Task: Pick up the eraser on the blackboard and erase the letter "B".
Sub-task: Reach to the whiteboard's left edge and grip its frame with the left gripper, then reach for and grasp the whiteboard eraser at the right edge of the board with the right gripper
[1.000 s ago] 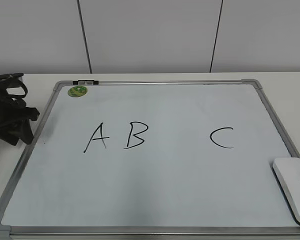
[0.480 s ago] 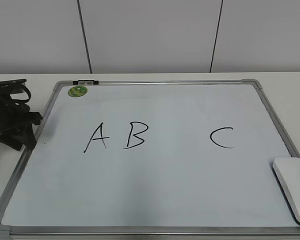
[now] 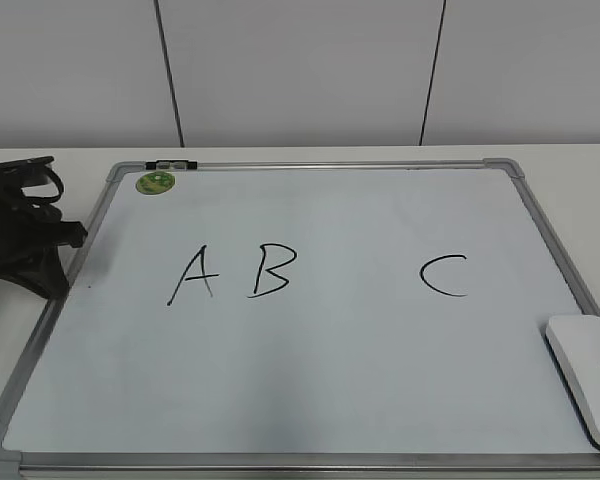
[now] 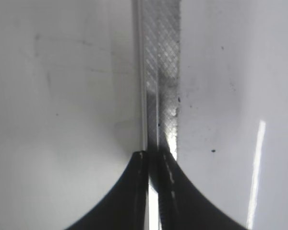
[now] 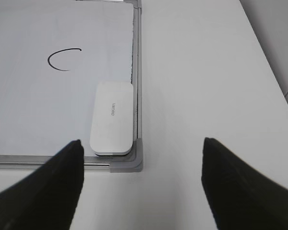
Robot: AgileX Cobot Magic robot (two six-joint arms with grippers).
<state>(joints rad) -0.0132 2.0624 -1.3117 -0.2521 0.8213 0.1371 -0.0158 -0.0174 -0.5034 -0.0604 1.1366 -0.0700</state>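
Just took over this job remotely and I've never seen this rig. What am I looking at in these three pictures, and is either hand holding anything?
It is a robot with two arms, each ending in a two-fingered hand. The front picture looks down at a slant on a large white dry-erase board with grey metal frame bearing black marker letters A, B and C, plus a small round green magnet. The white rounded plastic eraser lies on the board at its near right corner. The other two pictures come from cameras on the wrists. The left hand is shut on the board's left frame edge. The right hand hangs open short of the eraser, holding nothing.
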